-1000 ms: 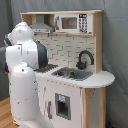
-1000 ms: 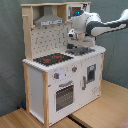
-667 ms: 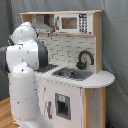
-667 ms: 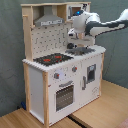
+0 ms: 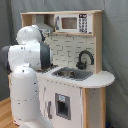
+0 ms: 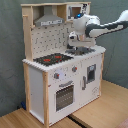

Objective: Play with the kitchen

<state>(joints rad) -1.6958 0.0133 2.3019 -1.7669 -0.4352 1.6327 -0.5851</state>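
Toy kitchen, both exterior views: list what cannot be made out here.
- Stovetop: in the first exterior view the white arm hides it; it shows only in the second exterior view.
- Gripper: in the second exterior view, whether the jaws are open or shut cannot be told; in the first exterior view the arm hides it.
- Kitchen: its base is cut off by the first exterior view's lower edge.
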